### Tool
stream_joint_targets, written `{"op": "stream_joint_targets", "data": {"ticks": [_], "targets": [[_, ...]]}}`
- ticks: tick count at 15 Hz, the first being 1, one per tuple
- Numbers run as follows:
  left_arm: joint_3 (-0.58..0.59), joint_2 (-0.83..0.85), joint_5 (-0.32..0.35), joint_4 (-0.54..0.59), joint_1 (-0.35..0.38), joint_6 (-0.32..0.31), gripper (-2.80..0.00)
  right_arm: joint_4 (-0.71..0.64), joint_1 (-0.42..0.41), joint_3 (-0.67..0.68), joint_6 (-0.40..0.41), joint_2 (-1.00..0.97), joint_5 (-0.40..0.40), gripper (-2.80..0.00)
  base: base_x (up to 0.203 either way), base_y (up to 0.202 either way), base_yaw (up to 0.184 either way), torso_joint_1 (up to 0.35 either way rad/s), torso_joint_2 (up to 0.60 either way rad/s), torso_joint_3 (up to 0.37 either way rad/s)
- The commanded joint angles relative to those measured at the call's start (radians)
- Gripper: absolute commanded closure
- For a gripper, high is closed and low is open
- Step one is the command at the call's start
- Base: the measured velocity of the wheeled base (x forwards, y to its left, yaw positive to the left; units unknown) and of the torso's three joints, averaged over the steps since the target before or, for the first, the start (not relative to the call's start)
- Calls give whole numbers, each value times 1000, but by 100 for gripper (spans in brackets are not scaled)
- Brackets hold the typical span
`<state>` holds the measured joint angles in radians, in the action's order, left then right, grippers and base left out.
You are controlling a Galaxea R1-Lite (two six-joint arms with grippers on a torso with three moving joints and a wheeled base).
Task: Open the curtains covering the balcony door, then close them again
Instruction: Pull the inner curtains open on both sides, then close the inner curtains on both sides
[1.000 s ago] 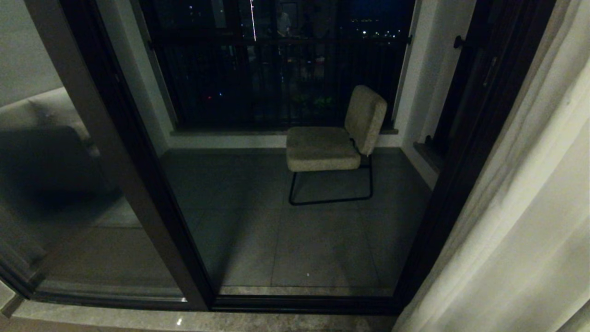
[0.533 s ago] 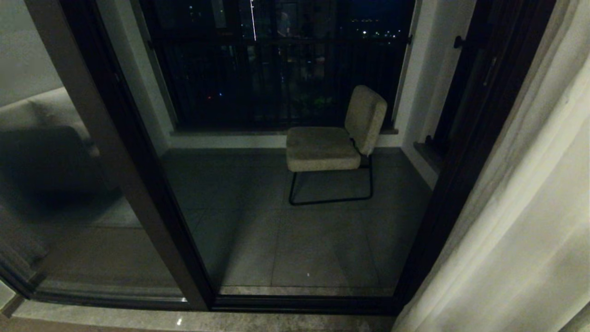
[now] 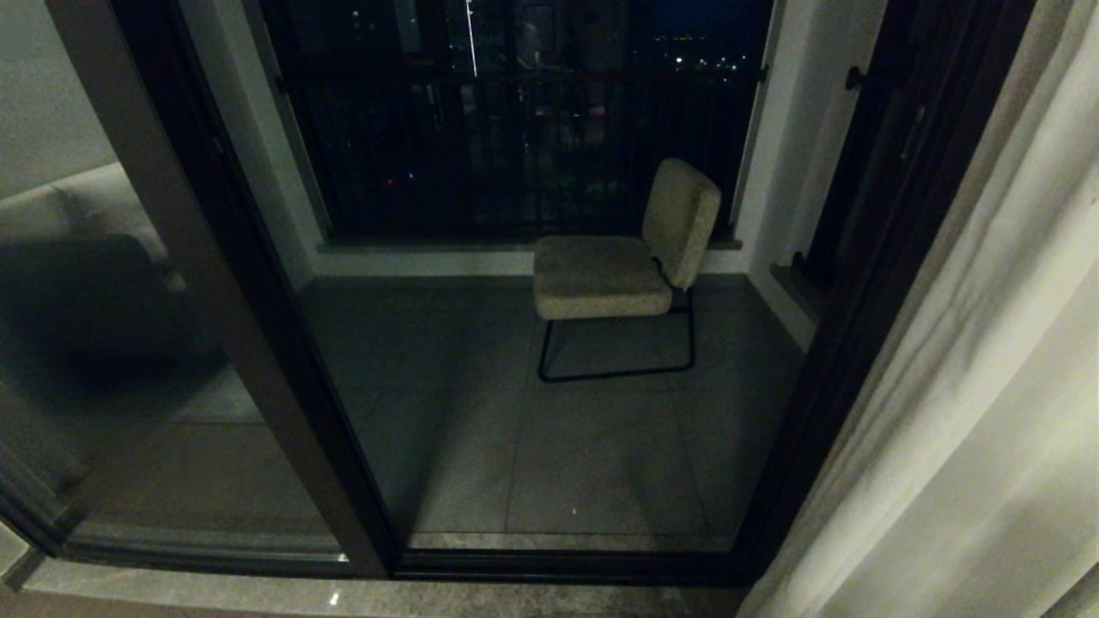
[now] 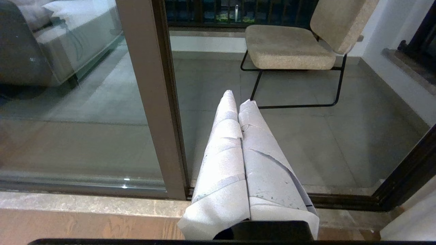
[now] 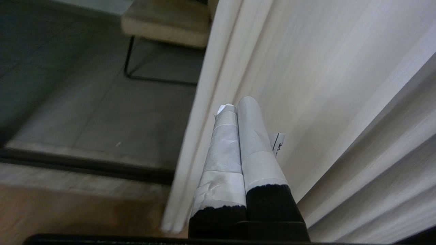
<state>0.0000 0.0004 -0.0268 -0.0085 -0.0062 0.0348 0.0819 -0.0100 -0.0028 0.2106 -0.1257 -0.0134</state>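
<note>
Beside the right gripper (image 5: 235, 103), on its right and running on ahead of its tips, the curtains (image 5: 306, 85) are seen gathered in vertical cream folds. The paper-wrapped fingers (image 5: 250, 136) of this gripper are pressed together along their full length, and no fabric is caught between them; whether the wrapping brushes the nearest fold cannot be told. The hemmed edge of the curtains is found just to the left of the fingertips, and beyond that edge the tiled balcony floor (image 5: 102, 112) is exposed.

Ahead of the left gripper (image 4: 238, 98), the balcony door (image 4: 150, 85) is noted: its brown upright frame stands just to the left of the closed tips, with reflective glass further left. This gripper is likewise closed, the two wrapped fingers (image 4: 269, 163) meeting with nothing held. A beige cushioned chair (image 4: 289, 46) on a thin black frame is seen ahead and somewhat to the right of it, well apart.

From the head camera neither gripper is visible. The curtains (image 3: 970, 412) are recorded bunched at the right side, the glass (image 3: 532, 343) uncovered, and a dark railing (image 3: 515, 146) behind the chair (image 3: 618, 257).
</note>
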Motion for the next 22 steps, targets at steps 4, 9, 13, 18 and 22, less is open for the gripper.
{"op": "stream_joint_targets", "data": {"ticks": [4, 9, 13, 18, 22], "targets": [[0, 0, -1, 1, 0, 0, 0, -83, 5, 1, -13, 125, 68, 0, 0, 0, 0, 0, 0, 0], [0, 0, -1, 1, 0, 0, 0, -82, 5, 1, -118, 125, 54, 0, 0, 0, 0, 0, 0, 0], [0, 0, -1, 0, 0, 0, 0, -83, 5, 1, -108, 126, 56, 0, 0, 0, 0, 0, 0, 0], [0, 0, -1, -1, 0, 0, 0, -85, 7, 1, -112, 124, 55, 0, 0, 0, 0, 0, 0, 0], [0, 0, -1, 1, 0, 0, 0, -85, 6, 1, -108, 126, 53, 0, 0, 0, 0, 0, 0, 0]]}}
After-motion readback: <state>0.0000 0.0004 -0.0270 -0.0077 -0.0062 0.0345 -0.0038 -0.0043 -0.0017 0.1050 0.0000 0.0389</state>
